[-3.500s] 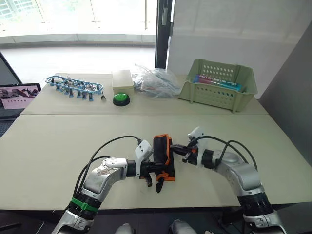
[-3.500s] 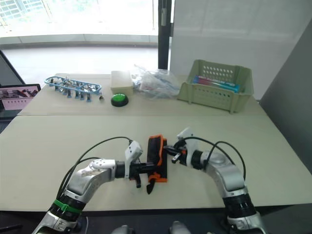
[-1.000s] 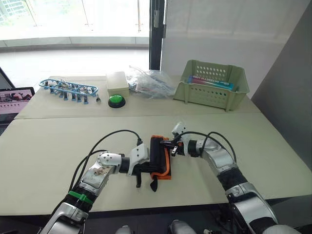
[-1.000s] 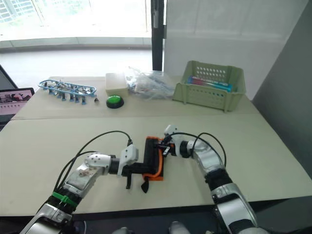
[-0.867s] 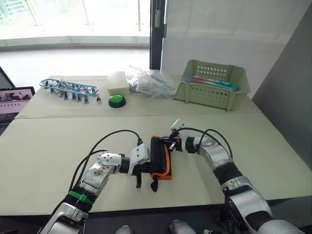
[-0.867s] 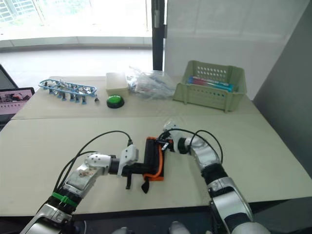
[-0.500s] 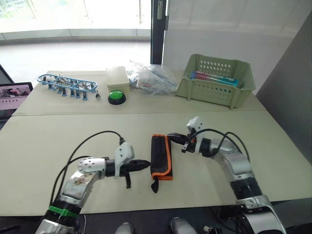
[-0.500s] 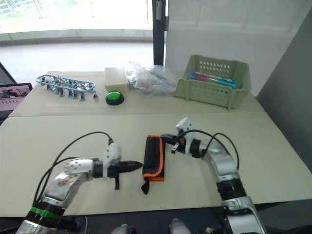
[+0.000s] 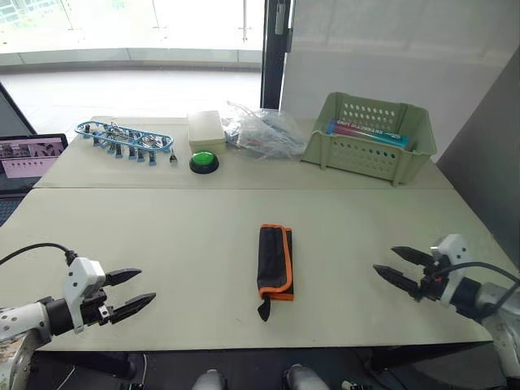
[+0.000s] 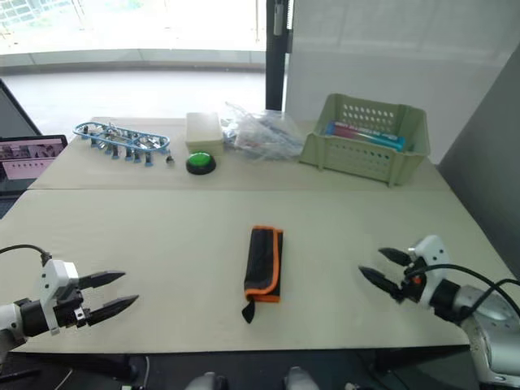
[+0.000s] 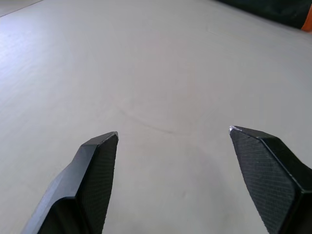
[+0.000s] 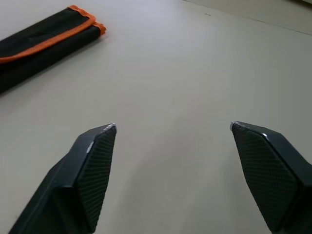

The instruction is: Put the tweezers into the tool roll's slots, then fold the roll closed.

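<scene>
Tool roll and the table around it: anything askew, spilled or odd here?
Nothing stands out. The tool roll lies folded shut and flat on the table, strap end toward the robot. No loose tweezers show. Both the left gripper and right gripper are open, well clear.

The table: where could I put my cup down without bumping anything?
The near table is bare on both sides of the folded tool roll, between it and each open gripper: left, right. The far edge is crowded: blue clip rack, box, green button, plastic bag, green basket.
</scene>
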